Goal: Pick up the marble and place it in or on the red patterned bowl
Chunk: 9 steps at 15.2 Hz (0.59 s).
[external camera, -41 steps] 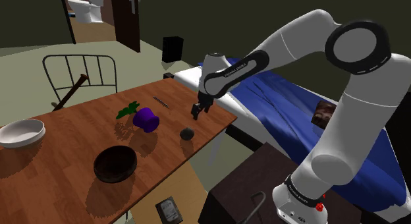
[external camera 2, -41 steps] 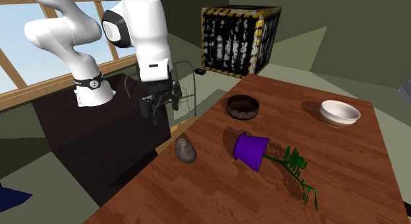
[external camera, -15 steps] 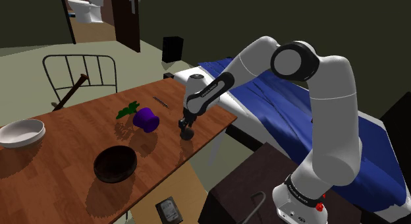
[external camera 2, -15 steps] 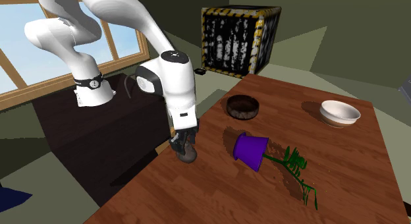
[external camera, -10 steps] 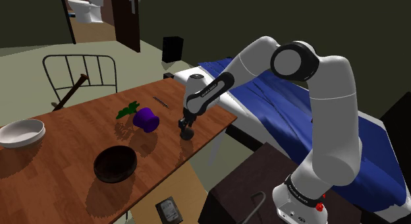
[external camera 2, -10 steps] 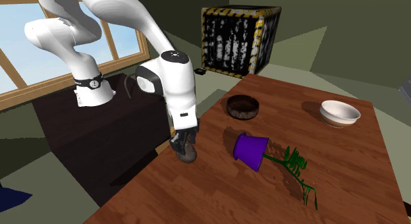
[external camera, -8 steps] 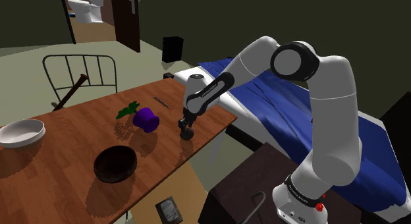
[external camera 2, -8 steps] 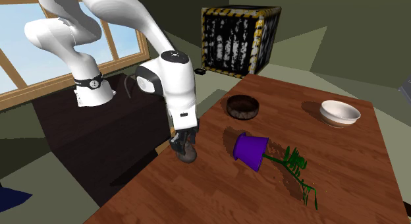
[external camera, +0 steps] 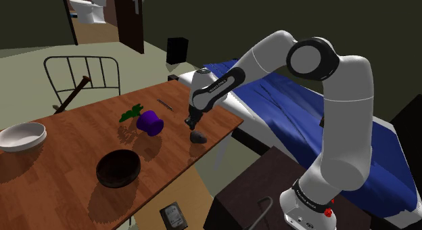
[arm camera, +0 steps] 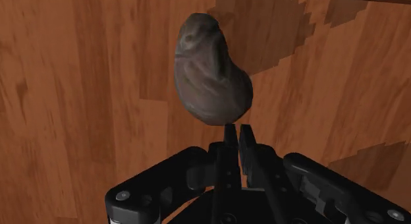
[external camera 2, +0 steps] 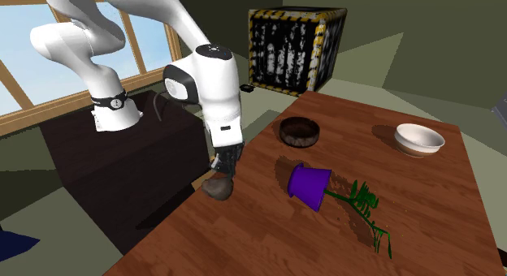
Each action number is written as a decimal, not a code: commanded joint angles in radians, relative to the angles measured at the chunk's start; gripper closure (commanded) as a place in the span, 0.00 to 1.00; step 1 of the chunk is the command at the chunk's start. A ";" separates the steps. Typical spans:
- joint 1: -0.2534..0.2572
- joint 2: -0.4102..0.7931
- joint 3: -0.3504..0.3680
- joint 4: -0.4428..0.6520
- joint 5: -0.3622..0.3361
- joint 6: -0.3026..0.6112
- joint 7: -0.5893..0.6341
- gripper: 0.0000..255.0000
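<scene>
Grey-brown and lumpy, the marble (arm camera: 211, 68) lies on the worktop just beyond the tips of the gripper (arm camera: 237, 129). The gripper's fingers are drawn almost together, with a thin slit between them, and are just short of the stone's near end. In the shoulder view the marble sits at the middle of the frame, on the wooden worktop (external camera: 74, 127) and near its right-hand edge. The second exterior view puts it left of centre, at the worktop's left edge, just below the white arm (external camera 2: 215, 88). In the shoulder view the dark bowl (external camera: 118, 168) stands lower left of the marble, well apart from it. Left of the marble a purple pot (external camera: 151, 122) lies on its side, with green leaves (external camera: 130, 113) beside it. A white bowl (external camera: 21, 136) sits at the far left.
</scene>
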 commanded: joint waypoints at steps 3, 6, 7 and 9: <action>-0.003 -0.021 0.003 -0.005 0.003 -0.017 -0.003 1.00; -0.095 -0.038 0.055 -0.107 0.037 0.106 -0.183 0.00; -0.151 -0.037 0.090 -0.148 0.057 0.161 -0.281 0.00; -0.279 -0.016 0.171 -0.208 0.099 0.256 -0.489 0.00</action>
